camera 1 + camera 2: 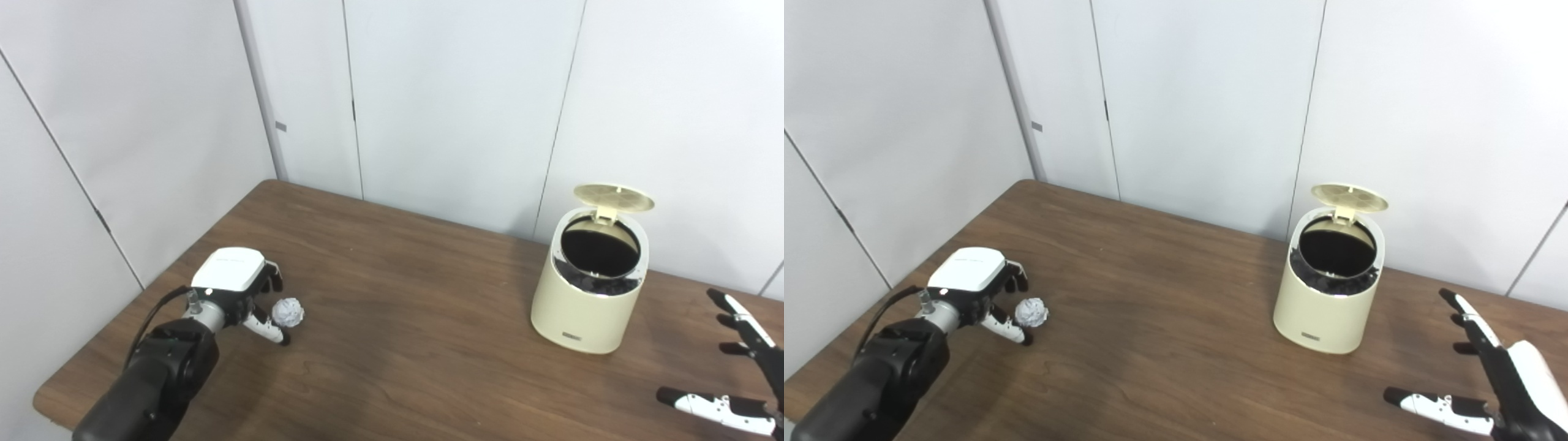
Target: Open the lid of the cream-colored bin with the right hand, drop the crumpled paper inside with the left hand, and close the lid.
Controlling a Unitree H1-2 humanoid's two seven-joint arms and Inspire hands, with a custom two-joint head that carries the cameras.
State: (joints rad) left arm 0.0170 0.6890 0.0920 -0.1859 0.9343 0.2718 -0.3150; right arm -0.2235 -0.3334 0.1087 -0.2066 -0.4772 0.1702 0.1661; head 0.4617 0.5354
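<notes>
Left hand (236, 288) cups around crumpled paper (287, 312), fingers apart, bin (585, 306) well apart.

Saw a brown wood-grain counter (398, 318) spreading out under and beyond the fingers, rounded at its near left corner. Noted pale grey wall panels (453, 92) rising behind it, well apart from the fingers, split by thin dark vertical seams, with a small grey tab (280, 127) at upper left.
</notes>
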